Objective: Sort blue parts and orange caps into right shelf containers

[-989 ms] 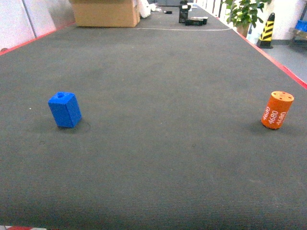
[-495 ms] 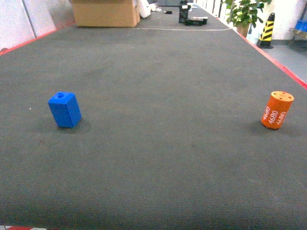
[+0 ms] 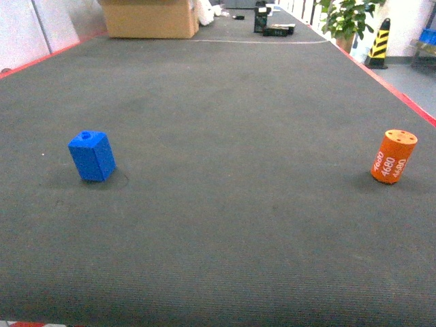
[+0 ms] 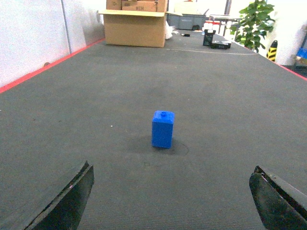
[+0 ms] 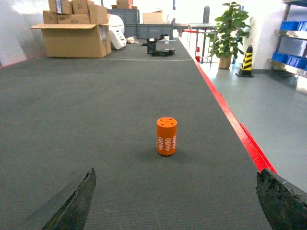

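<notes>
A blue part (image 3: 92, 156) stands on the dark mat at the left of the head view, and an orange cap (image 3: 394, 157) marked "4680" stands at the right. Neither gripper shows in the head view. In the left wrist view, the blue part (image 4: 163, 129) stands upright ahead of my left gripper (image 4: 171, 168), which is wide open and empty. My right gripper (image 5: 176, 172) is likewise wide open, with the orange cap (image 5: 166, 136) upright some way in front of it. Blue containers (image 5: 291, 60) sit on a shelf far off to the right.
The dark mat has a red edge (image 5: 240, 129) along its right side, with grey floor beyond. A cardboard box (image 3: 150, 18) and small black items (image 3: 272, 27) stand at the far end. A potted plant (image 3: 347, 17) and a yellow-black bollard (image 3: 379, 42) stand beyond the right edge.
</notes>
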Available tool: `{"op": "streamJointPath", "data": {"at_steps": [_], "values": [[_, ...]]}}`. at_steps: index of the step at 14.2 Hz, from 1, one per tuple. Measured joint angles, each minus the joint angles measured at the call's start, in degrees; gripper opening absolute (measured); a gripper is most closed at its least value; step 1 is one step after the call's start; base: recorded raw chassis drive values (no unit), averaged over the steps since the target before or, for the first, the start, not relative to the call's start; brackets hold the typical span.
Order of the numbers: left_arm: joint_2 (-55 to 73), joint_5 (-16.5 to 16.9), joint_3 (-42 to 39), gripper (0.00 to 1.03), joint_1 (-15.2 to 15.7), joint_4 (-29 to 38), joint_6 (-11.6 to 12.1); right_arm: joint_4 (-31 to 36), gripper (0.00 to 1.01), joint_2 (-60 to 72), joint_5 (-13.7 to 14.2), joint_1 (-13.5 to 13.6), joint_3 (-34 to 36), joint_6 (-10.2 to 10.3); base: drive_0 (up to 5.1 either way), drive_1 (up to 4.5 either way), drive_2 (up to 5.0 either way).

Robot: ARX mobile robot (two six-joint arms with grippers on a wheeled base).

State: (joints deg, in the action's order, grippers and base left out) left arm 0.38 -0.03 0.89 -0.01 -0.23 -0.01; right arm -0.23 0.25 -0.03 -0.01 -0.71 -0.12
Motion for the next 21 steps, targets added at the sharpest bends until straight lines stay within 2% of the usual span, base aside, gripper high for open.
{"op": "streamJointPath", "data": {"at_steps": [13, 14, 15, 16, 17, 18, 19, 21], "values": [[0.0, 0.0, 0.0, 0.98, 0.0, 0.0, 0.0, 0.0, 0.98, 0.0, 0.0, 0.0, 0.0, 0.0, 0.0, 0.00, 0.0], [0.0, 0.0, 0.0, 0.98, 0.0, 0.0, 0.0, -2.7, 0.98, 1.9, 2.1, 0.4, -0.8, -1.5, 0.0, 0.00, 0.0], [0.0, 0.0, 0.0, 0.98, 0.0, 0.0, 0.0, 5.5, 0.98, 15.5, 3.0, -1.2, -2.2, -2.6, 0.0, 0.00, 0.0], [0.0, 0.0, 0.0, 0.98, 0.0, 0.0, 0.0, 14.6, 0.98, 26.7, 3.0, -3.0, -3.9, -2.7, 0.0, 0.00, 0.0], [0.0, 0.0, 0.0, 0.98, 0.0, 0.0, 0.0, 23.0, 0.98, 37.4, 3.0, -4.2, -6.6, -2.8, 0.0, 0.00, 0.0], [0.0, 0.0, 0.0, 0.98, 0.0, 0.0, 0.0, 32.1, 0.98, 51.1, 2.9, -4.2, -11.6, -2.6, 0.0, 0.00, 0.0], [0.0, 0.0, 0.0, 0.98, 0.0, 0.0, 0.0, 38.0, 0.98, 64.7, 2.5, -4.1, -17.9, -2.4, 0.0, 0.00, 0.0], [0.0, 0.0, 0.0, 0.98, 0.0, 0.0, 0.0, 39.7, 0.98, 83.0, 3.9, -2.3, -29.9, -2.5, 0.0, 0.00, 0.0]]}}
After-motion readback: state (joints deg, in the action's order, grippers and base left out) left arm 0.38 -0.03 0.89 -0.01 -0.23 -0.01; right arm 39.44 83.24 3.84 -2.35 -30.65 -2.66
